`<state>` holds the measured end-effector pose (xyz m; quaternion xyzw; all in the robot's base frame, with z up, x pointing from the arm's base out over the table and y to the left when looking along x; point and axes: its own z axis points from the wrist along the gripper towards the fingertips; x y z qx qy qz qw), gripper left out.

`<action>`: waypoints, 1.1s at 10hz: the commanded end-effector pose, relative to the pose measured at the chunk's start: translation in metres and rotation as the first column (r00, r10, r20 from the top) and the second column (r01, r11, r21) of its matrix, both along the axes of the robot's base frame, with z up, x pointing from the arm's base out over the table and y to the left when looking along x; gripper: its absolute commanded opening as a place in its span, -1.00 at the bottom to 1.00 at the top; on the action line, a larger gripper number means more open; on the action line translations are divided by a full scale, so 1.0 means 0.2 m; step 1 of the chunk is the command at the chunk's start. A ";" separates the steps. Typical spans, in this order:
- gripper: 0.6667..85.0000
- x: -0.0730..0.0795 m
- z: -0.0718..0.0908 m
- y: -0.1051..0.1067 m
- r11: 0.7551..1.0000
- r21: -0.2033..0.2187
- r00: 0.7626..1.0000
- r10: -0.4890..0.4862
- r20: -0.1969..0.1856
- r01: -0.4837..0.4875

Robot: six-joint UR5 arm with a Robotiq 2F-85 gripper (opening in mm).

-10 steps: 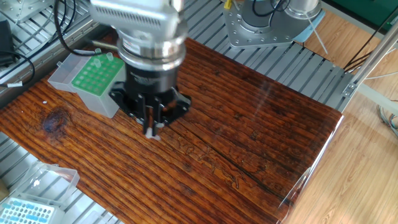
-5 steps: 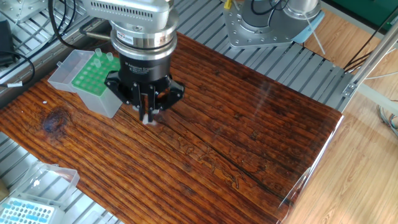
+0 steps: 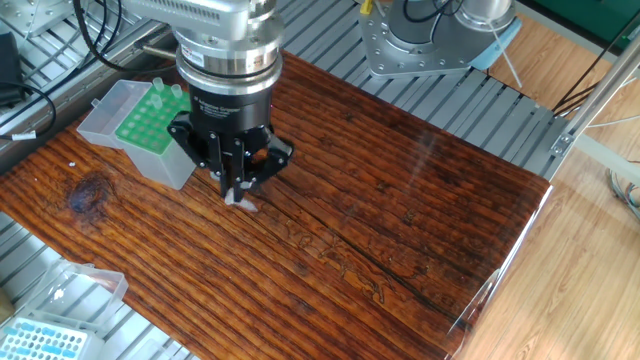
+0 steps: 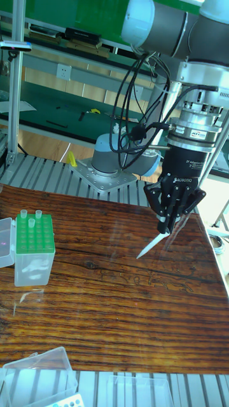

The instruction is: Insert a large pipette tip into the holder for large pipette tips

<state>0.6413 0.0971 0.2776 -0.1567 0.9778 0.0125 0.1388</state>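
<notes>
Claw (image 4: 168, 227) clenched on the large pipette tip (image 4: 148, 247), gripping it at its wide end. Tip slanted, pointed end aimed toward 7 o'clock in the tall fixed view, hanging clear above the wooden bench (image 4: 114, 292). In the fixed view, only a pale stub of the tip (image 3: 243, 203) visible under the black fingers (image 3: 232, 178).

Holder for large pipette tips (image 4: 33, 249) standing on the bench well apart from the claw, at 9 o'clock of it in the tall fixed view. Green grid top facing up, two tips standing in its far row, clear lid swung open. In the fixed view, holder (image 3: 145, 125) just beside the arm's wrist, at about 10 o'clock of the claw (image 3: 237, 190).

Flatter box with a light-blue grid (image 3: 42, 340) at the bench's near corner.
</notes>
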 end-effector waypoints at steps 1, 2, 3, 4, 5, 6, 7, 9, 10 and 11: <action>-0.99 0.10 0.11 -0.14 1.000 0.012 1.000 -0.010 0.027 0.010; -0.99 0.18 0.14 -0.20 0.999 0.035 0.997 -0.009 0.074 0.007; -0.99 0.21 0.14 -0.27 0.999 0.044 0.994 0.019 0.106 -0.024; -0.99 0.20 0.13 -0.37 0.999 0.036 0.994 0.031 0.102 -0.034; -0.99 0.20 0.12 -0.47 0.999 0.006 0.994 0.042 0.102 -0.043; -0.99 0.21 0.13 -0.54 0.999 0.000 0.991 0.049 0.122 -0.050; -0.99 0.21 0.14 -0.62 0.998 -0.016 0.990 0.061 0.125 -0.059; -0.99 0.15 0.15 -0.78 0.995 -0.044 0.990 0.095 0.107 -0.091; -0.99 0.13 0.14 -0.81 0.994 -0.031 0.988 0.109 0.111 -0.106; -0.99 0.11 0.13 -0.85 0.992 -0.034 0.986 0.124 0.115 -0.121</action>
